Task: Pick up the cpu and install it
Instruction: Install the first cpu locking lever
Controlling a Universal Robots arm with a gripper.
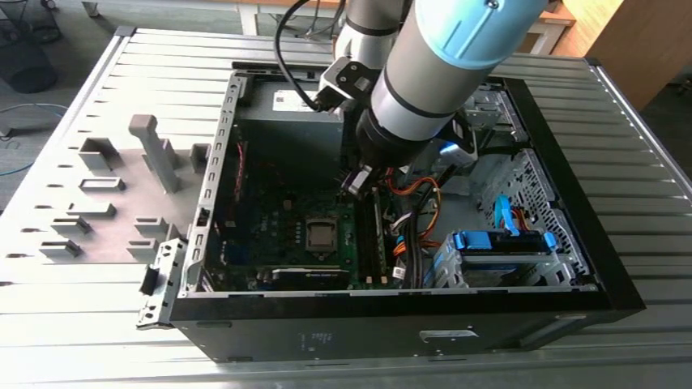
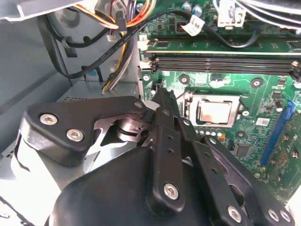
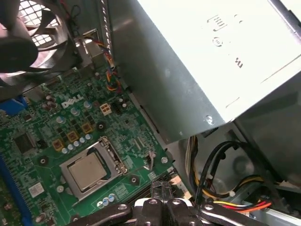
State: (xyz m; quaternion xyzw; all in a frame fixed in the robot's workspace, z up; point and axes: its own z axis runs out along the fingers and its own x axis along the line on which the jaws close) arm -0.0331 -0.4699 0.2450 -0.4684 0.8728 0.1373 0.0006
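Observation:
The cpu [image 1: 321, 233], a small silvery square chip, lies flat in the socket on the green motherboard [image 1: 284, 227] inside the open computer case. The dark metal socket frame [image 3: 115, 160] sits around it. Both wrist views show the cpu [image 2: 215, 112] [image 3: 89, 170] from above. My gripper [image 1: 357, 182] hangs inside the case above the board, off to one side of the socket and apart from the chip. Its black fingers [image 2: 165, 123] stand close together at the gripper tip [image 2: 162, 96] [image 3: 162, 187], shut with nothing between them.
The grey power supply box [image 3: 197, 56] stands close beside the gripper. Bundled cables [image 1: 416, 215], memory slots [image 2: 221, 63] and a fan [image 3: 28, 37] crowd the board. A blue drive bay [image 1: 503, 241] fills the case on the exterior view's right. Grey holder blocks [image 1: 119, 194] stand outside the case.

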